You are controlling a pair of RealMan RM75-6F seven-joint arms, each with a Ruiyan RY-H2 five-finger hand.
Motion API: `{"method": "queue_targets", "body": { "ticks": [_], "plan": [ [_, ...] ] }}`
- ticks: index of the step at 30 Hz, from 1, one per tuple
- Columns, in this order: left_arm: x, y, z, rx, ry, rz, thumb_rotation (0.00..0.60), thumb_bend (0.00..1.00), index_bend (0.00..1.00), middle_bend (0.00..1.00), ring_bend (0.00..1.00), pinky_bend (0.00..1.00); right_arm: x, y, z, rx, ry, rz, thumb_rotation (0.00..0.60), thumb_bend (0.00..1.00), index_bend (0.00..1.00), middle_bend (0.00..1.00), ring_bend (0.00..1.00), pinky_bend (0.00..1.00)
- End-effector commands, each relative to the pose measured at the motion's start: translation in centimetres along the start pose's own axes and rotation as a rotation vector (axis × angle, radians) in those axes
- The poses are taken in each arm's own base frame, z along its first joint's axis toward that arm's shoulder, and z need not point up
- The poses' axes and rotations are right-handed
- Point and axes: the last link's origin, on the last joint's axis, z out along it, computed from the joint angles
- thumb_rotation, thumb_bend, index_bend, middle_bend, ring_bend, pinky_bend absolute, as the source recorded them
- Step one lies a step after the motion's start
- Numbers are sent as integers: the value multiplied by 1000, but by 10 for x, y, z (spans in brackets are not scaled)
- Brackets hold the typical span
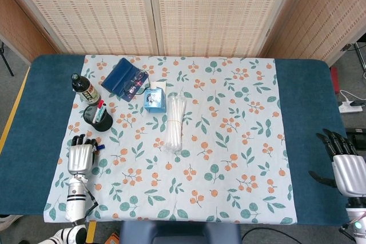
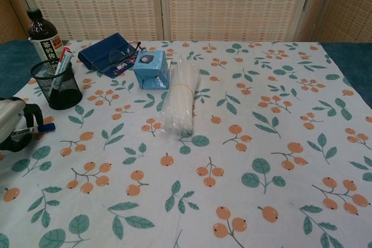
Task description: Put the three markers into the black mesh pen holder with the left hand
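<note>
The black mesh pen holder (image 1: 97,118) (image 2: 57,84) stands at the left of the floral cloth, with two markers (image 2: 61,62) upright in it. A third marker with a blue cap (image 1: 100,147) (image 2: 36,129) lies on the cloth just in front of the holder. My left hand (image 1: 80,155) (image 2: 11,122) is low over it, fingers and thumb curled around its white barrel; the blue cap sticks out to the right. My right hand (image 1: 345,167) rests far right over the blue table cover, fingers spread, holding nothing.
A dark sauce bottle (image 1: 84,89) (image 2: 45,38) stands right behind the holder. A blue glasses case (image 2: 107,54) with spectacles, a small blue box (image 2: 151,68) and a clear bundle of straws (image 2: 179,97) lie toward the middle.
</note>
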Motion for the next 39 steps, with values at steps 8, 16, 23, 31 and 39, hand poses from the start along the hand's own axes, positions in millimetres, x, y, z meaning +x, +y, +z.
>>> {"method": "queue_targets", "body": {
  "ticks": [8,16,23,31,39],
  "plan": [
    [0,-3,-1,8,3,-2,600,398,469,503,187,188,-1,0,0,3,-2,-1,600,0,157,62,88,141],
    [61,-13,-16,-45,148,-151,600,399,472,517,195,190,0,0,0,10,7,6,600,0,157,62,88,141],
    [158,-23,-13,-242,-88,-772,600,399,479,532,196,185,3,-2,-1,24,20,34,600,0,156,62,88,141],
    [208,-33,45,-294,-292,-1090,600,400,502,558,209,183,6,-3,-3,29,30,43,600,0,156,62,88,141],
    [211,-43,94,-321,-303,-1151,600,399,525,584,209,182,6,-3,-3,21,33,30,600,0,153,62,88,141]
  ]
}}
